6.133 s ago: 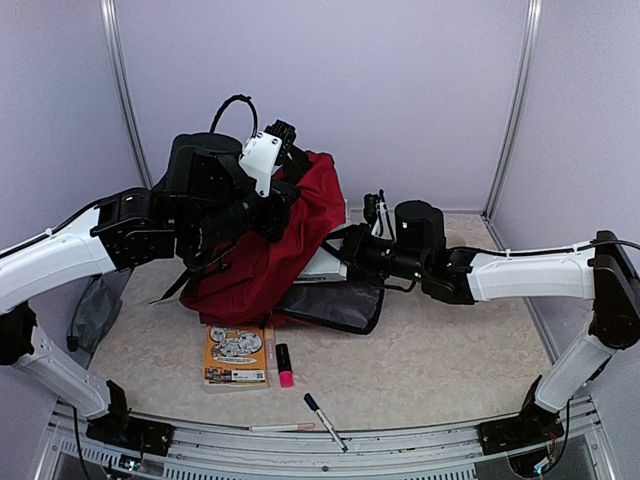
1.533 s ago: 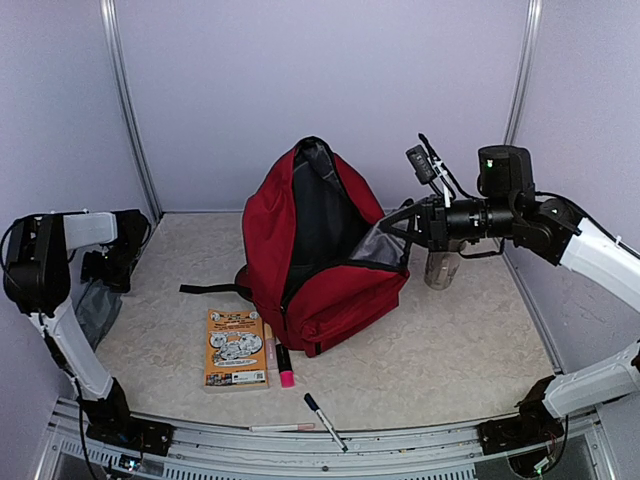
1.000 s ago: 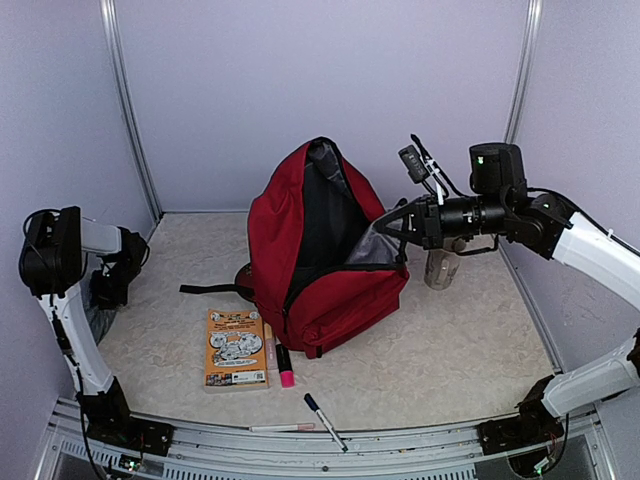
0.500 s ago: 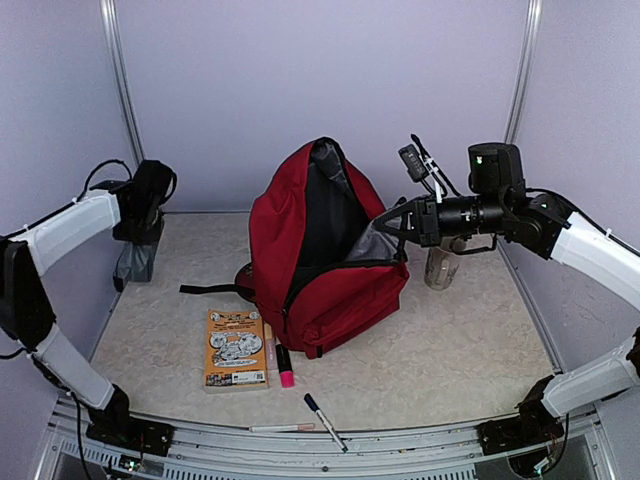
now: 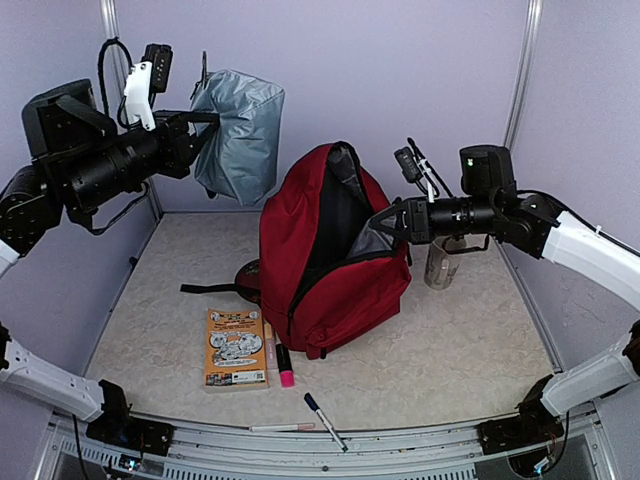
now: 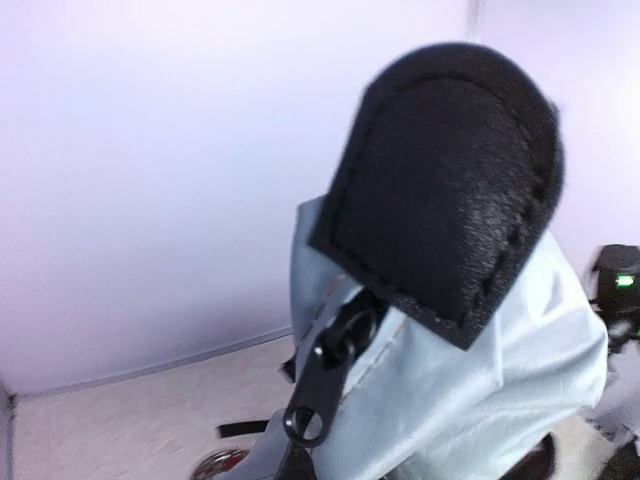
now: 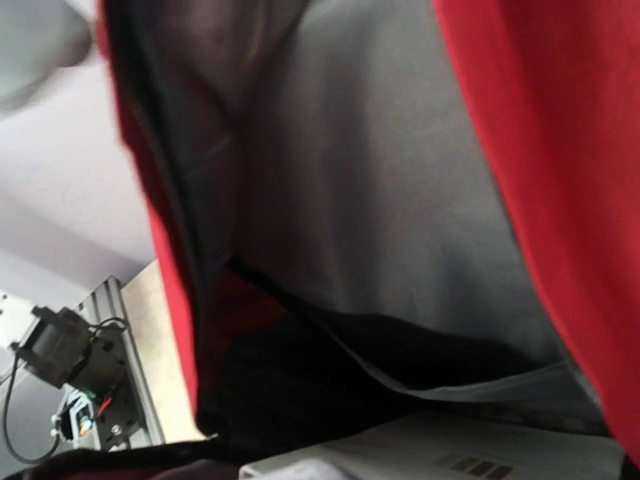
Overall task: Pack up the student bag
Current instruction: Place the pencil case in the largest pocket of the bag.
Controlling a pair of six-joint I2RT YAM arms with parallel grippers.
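1. Bag (image 5: 335, 270) stands upright at centre, zip open.
2. Left gripper (image 5: 203, 118), jaws clamped on a grey pouch (image 5: 238, 135), holds it aloft.
3. Orange book (image 5: 235, 347), print unreadable; highlighter (image 5: 285, 365) and pen (image 5: 324, 420) lie before bag.
4. Right gripper (image 5: 385, 222) pinches bag's open edge; tumbler (image 5: 440, 262) behind.

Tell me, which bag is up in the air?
The grey bag: it hangs from the left gripper, high near the back wall. The red student bag stands open on the table.

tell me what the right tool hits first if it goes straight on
The student bag: the right tool grips its grey lining flap, so straight on it likely enters the open mouth.
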